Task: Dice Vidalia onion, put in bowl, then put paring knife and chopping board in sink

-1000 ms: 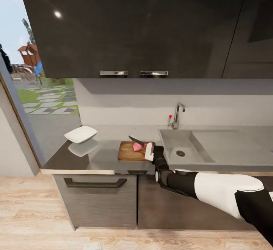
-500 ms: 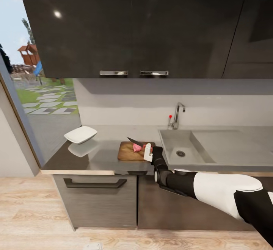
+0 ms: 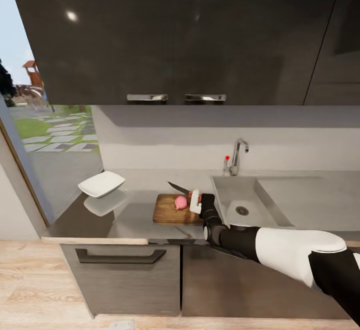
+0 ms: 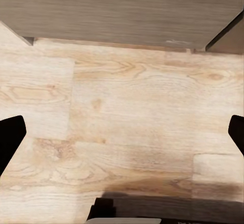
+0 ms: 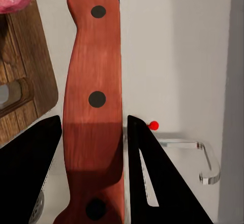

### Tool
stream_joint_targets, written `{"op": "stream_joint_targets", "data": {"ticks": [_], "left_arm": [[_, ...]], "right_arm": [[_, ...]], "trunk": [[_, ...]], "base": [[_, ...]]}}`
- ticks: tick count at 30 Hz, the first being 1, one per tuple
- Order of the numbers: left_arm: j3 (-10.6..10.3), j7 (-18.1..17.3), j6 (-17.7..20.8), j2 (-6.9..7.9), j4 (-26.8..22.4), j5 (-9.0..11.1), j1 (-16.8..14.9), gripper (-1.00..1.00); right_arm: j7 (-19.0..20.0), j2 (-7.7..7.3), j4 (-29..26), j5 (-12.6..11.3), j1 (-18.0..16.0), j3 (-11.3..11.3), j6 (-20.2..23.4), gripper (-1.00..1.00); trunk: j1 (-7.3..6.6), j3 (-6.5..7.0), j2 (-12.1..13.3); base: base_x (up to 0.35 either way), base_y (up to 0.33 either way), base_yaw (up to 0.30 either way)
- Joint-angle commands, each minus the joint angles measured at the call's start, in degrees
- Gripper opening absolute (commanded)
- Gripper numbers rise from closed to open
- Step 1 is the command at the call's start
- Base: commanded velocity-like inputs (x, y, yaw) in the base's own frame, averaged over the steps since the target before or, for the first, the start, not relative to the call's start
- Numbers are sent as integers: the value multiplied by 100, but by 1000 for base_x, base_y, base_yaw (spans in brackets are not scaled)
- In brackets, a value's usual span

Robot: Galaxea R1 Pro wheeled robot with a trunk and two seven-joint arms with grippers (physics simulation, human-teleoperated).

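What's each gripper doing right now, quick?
Left gripper: open, empty, hanging over the wooden floor.
Right gripper: shut on the paring knife, blade held above the Vidalia onion on the chopping board.

Dark wall cabinets (image 3: pixel 165 35), wood floor (image 3: pixel 35 285), window (image 3: pixel 45 135).

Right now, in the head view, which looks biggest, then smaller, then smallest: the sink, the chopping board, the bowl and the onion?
1. The sink.
2. The chopping board and the bowl look about alike, so no ranking.
3. The Vidalia onion, smallest.
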Motion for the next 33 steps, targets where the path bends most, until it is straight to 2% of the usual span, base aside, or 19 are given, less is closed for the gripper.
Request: {"op": "stream_joint_targets", "data": {"ticks": [1,13,18,33], "left_arm": [[-21,4,-43,-3,27,44,-13,100],[-21,4,-44,-3,27,44,-13,100],[-21,3,-43,-3,27,44,-13,100],[-21,5,-41,-3,27,44,-13,100]], "right_arm": [[-29,-3,-16,-52,-13,34,23,-100],[46,-3,-16,-60,-13,34,23,-100],[401,-3,-16,-61,-14,34,23,-100],[466,-3,-16,-61,-13,52,23,-100]], "trunk": [[2,-10,-9],[2,-10,-9],[2,-10,-9],[2,-10,-9]], "base": [[16,0,0],[2,0,0],[0,0,0],[0,0,0]]}}
